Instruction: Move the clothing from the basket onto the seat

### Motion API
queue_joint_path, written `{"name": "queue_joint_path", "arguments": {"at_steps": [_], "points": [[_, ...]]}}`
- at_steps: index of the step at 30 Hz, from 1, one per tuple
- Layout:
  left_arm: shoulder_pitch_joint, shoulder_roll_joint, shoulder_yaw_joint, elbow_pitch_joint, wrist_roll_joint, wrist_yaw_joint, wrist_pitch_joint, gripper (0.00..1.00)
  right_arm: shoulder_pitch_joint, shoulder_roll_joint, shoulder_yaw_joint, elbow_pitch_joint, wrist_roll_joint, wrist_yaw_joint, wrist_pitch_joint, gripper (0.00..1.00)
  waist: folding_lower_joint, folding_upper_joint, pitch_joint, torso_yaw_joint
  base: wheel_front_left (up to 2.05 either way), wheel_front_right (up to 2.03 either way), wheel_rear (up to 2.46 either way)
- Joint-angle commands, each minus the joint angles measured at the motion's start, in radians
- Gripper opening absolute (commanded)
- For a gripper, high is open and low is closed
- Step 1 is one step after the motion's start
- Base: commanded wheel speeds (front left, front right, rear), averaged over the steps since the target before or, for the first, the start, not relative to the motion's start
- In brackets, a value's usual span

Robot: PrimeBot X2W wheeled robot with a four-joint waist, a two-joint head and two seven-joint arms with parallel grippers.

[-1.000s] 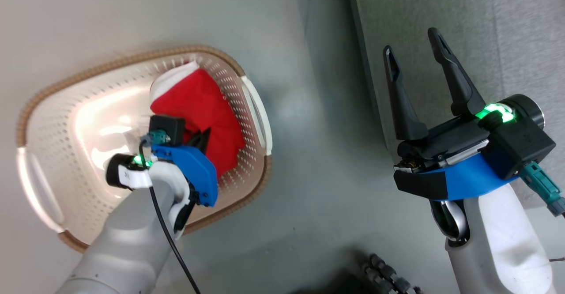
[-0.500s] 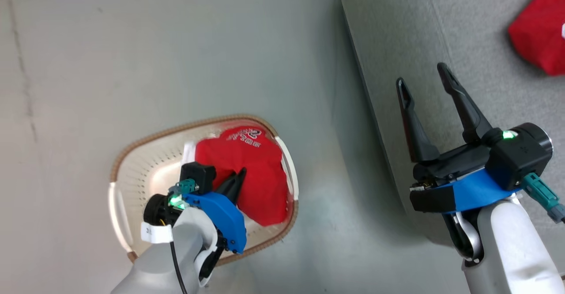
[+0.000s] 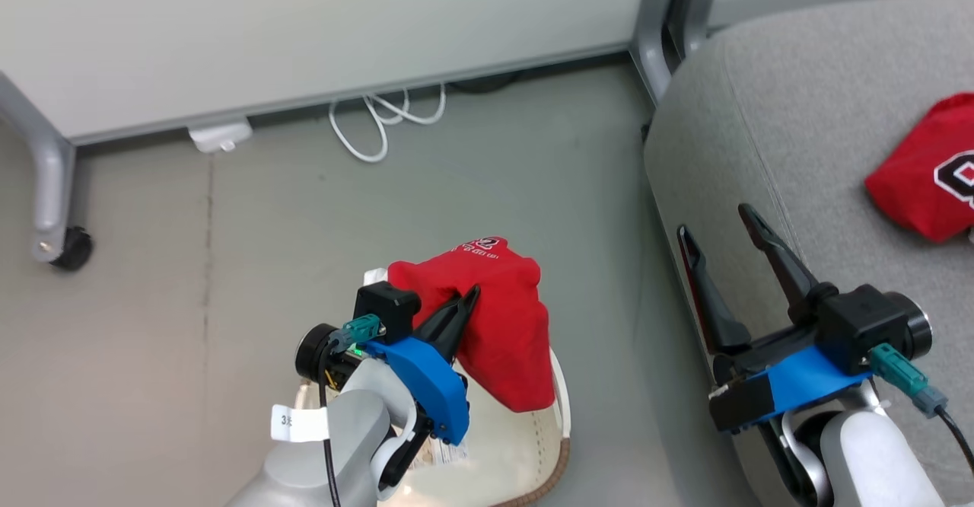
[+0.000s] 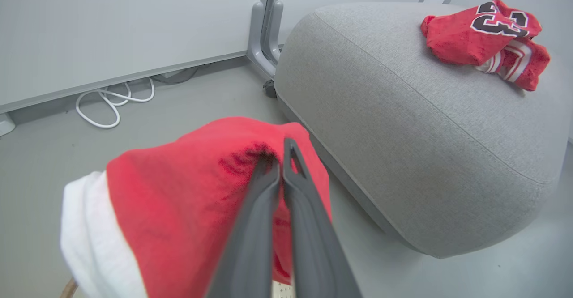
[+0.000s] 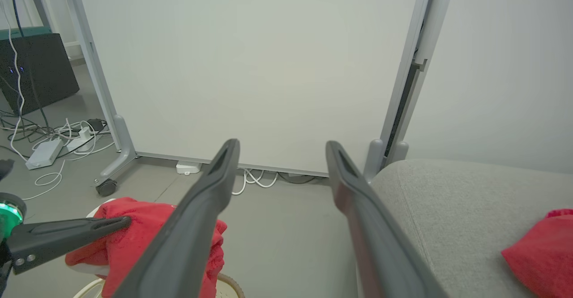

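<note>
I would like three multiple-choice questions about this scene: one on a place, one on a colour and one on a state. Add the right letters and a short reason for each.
1. Where does the lettered jersey lie?
A. on a shelf
B. on the seat
C. in a drawer

2. What colour is the garment that the left tool holds?
A. green
B. black
C. red

3. How is the right tool?
A. open and empty
B. shut on a sock
C. shut on a cup

Answers:
1 B, it rests on top of the grey seat.
2 C, red fabric is pinched between the shut fingers.
3 A, its fingers stand apart with nothing between them.
</note>
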Motion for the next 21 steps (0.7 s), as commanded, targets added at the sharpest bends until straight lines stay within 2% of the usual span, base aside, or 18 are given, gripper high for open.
{"name": "queue_joint_path", "arguments": {"at_steps": [1, 13, 21], "points": [[0.008, 0.002, 0.012, -0.012, 0.014, -0.002, -0.005, 0.0, 0.022, 0.001, -0.001, 0.002, 0.006, 0.0, 0.004, 1.0, 0.0003, -0.0001, -0.067, 0.045, 0.0, 0.0, 0.0], [-0.064, -0.014, 0.055, -0.111, 0.102, -0.002, -0.005, 0.0, 0.078, 0.02, 0.012, 0.008, 0.01, 0.0, 0.028, 1.0, 0.0003, -0.0001, -0.151, 0.091, 0.0, 0.0, 0.0], [-0.121, -0.028, 0.05, -0.114, 0.12, -0.002, -0.005, 0.0, 0.092, 0.026, 0.024, 0.021, 0.011, 0.0, 0.036, 1.0, 0.0003, -0.0001, -0.183, 0.11, 0.0, 0.0, 0.0]]}}
